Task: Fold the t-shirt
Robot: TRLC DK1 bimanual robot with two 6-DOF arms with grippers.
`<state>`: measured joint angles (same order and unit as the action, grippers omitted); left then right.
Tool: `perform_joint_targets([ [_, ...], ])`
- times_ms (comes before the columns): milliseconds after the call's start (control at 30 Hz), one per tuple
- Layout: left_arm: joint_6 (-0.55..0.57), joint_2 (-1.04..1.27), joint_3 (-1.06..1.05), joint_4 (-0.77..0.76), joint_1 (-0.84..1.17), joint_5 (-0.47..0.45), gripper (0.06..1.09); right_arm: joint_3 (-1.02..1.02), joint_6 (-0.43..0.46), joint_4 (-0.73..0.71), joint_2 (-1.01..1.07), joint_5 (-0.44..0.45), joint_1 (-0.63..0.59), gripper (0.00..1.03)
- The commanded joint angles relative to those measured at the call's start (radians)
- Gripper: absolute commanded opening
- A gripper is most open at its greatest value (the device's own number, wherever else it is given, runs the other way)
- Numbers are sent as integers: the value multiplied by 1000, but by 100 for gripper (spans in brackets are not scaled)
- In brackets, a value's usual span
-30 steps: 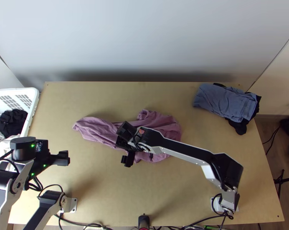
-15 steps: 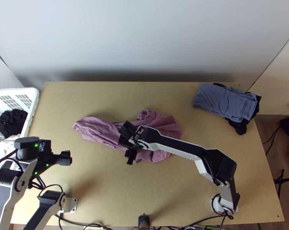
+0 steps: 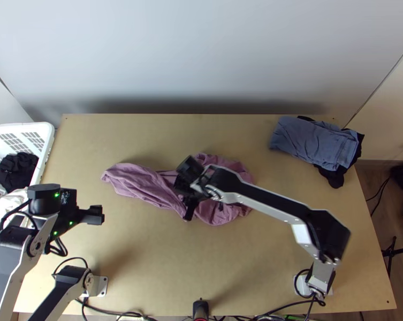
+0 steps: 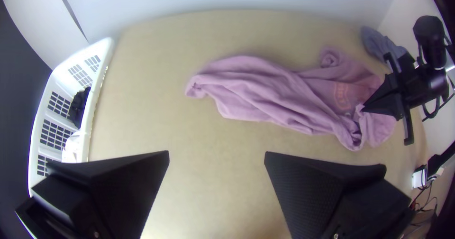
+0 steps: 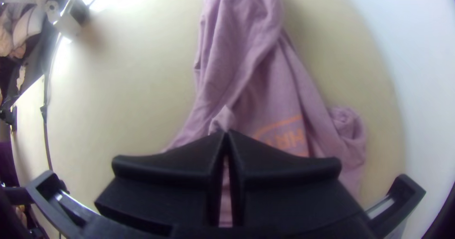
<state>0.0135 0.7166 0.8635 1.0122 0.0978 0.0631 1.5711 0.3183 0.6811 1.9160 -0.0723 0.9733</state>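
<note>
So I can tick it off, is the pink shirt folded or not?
Not folded: the shirt lies bunched and creased, the right gripper pinching some.

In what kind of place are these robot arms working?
Probably a robot test bench set up for laundry folding: a wooden table with a crumpled pink shirt, a white basket holding clothes, and stacked clothes.

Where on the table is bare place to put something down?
Bare wooden table lies between the pink t-shirt and the near edge, left of the jointed right arm, and between the shirt and the pale wall. Crowded: the shirt's right half, gripped by the black right claw, and the far right corner, with folded blue cloth.
</note>
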Motion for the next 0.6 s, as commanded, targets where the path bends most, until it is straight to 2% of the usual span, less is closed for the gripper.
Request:
perform_joint_targets([
  [0, -18, 83, 28, -61, 6, -6, 104, -29, -5, 86, -155, 0, -64, 3],
  [300, -20, 261, 111, -161, 49, -6, 104, -187, -4, 175, -407, 2, -183, 3],
  [567, -49, 472, 164, -284, 62, 6, 104, -284, -10, 236, -538, 2, -251, 3],
])
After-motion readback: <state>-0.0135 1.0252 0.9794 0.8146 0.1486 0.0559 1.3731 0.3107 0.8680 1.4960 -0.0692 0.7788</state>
